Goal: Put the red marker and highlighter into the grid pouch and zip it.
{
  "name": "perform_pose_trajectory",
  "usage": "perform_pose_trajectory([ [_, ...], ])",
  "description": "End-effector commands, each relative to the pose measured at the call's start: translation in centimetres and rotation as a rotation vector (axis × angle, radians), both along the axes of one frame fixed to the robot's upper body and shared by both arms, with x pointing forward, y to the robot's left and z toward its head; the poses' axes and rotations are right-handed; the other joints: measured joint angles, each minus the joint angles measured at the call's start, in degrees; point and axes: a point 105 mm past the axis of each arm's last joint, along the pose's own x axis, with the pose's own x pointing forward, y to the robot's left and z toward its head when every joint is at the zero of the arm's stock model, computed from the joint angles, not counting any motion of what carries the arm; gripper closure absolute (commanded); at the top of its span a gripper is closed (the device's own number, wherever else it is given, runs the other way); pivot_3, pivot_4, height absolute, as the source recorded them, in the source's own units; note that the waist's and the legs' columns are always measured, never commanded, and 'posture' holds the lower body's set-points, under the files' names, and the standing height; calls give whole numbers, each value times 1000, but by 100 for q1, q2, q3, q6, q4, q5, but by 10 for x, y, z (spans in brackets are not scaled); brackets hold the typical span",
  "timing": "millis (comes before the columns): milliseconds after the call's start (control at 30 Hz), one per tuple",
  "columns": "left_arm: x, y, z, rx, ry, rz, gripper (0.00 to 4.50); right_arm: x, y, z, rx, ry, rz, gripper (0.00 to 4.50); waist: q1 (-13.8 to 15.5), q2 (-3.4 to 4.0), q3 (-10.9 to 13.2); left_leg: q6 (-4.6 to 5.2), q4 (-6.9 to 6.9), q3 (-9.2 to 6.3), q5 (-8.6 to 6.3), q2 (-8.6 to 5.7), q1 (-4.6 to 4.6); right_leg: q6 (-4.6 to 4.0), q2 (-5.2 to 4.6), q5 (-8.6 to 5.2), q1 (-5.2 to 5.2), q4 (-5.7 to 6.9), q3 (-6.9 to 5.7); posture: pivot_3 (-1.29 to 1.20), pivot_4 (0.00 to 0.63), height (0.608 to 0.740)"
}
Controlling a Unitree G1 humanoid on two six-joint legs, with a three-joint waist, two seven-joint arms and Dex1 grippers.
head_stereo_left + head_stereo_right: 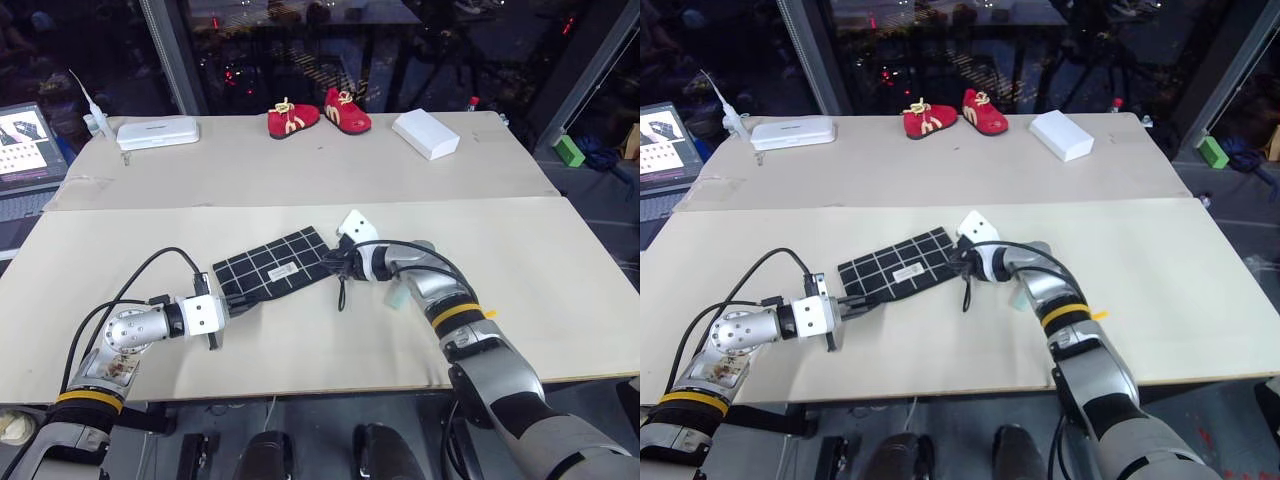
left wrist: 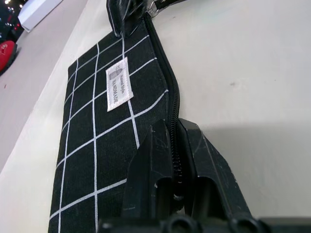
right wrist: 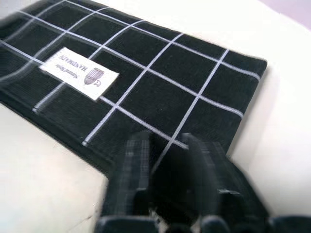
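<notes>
grid pouch [image 1: 273, 265]: lies flat on the near tabletop [image 1: 560, 290], long axis running diagonally from the left gripper up toward the right gripper; white label [image 2: 118, 89] faces up near the middle; zipper [image 2: 171, 104] runs along the long edge nearer the robot.
left gripper [image 1: 238, 303]: clenched on the pouch's near-left corner; wrist view shows both black fingers [image 2: 148, 179] pinched together right over the zipper line (fabric and teeth sit between them).
right gripper [image 1: 335, 262]: at the pouch's far-right end, over the edge; fingers [image 3: 131, 170] stand a little apart with a dark gap between them in the wrist view; cannot tell whether they grip the pouch or the zipper pull, or whether they are released or clenched (view blurred).
cord [image 1: 342, 290]: thin black loop hanging just below the right gripper onto the table, beside the pouch's end.
highlighter [image 1: 399, 295]: pale mint shape on the table, partly hidden behind the right forearm, well clear of the pouch (not inside it).
far table: red shoes [image 1: 318, 114] side by side at the back, white box [image 1: 425, 133] to their right, white flat case [image 1: 157, 132] to their left.
laptop [image 1: 25, 150]: at the left edge, screen lit.
</notes>
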Motion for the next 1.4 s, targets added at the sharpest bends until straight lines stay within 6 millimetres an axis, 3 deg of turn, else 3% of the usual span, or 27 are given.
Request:
perform_pose_trajectory([
  [33, 4, 1, 20, -105, -31, 70, 4500, -9, -7, 68, 196, -19, 52, 1781, -1, 0, 0, 0, 0, -2, 0, 0, -6, 0, 0, 1, -8, 2, 0, 0, 150, 740],
  [133, 10, 1, 30, -177, -29, 132, 4500, -19, -27, 84, 209, -36, 41, 1781, 19, 0, 0, 0, 2, -6, 1, -1, -32, 1, 2, 1, -30, 5, -3, 0, 150, 740],
  [267, 14, -2, 38, -233, -21, 182, 4500, -25, -43, 69, 123, -46, -29, 1781, 26, -3, -2, 0, 2, -9, 0, -6, -34, 1, 2, 1, -27, -3, -8, 0, 150, 740],
  [400, 14, -10, 42, -255, -18, 188, 4500, -23, -41, 43, 53, -39, -131, 1781, -12, -4, -2, 0, 3, -2, 1, -9, -30, 3, 3, 2, -27, -1, -1, 0, 150, 740],
  [567, 14, -17, 42, -263, -11, 179, 4500, -14, -13, 23, 34, -42, -183, 1781, -68, -4, -2, -3, 3, -2, 3, -5, -30, 3, 12, 2, -34, 5, 2, 0, 150, 740],
  [733, 13, -18, 44, -274, -13, 180, 4500, -2, -11, 21, 20, -61, -217, 1781, -23, -4, -2, -6, 3, -4, 5, -12, -34, 4, 7, 3, -31, 0, 1, 0, 150, 740],
  [967, 12, -17, 45, -290, -20, 198, 4500, 0, -9, 27, 19, -97, -182, 1781, 11, -4, -2, -4, 3, -3, 4, -11, -37, 6, 9, 4, -31, -5, 0, 0, 150, 740],
  [1100, 10, -16, 45, -289, -19, 205, 4500, 5, -17, 38, 37, -113, -189, 1781, -7, -4, -2, -4, 3, -3, 4, -10, -35, 5, 8, 4, -31, -3, 2, 0, 150, 740],
  [1400, 9, -14, 46, -290, -25, 219, 4500, 19, -31, 32, 19, -107, -244, 1781, -1, -4, -2, -4, 3, -2, 4, -11, -35, 5, 8, 4, -31, -4, 2, 0, 150, 740],
])
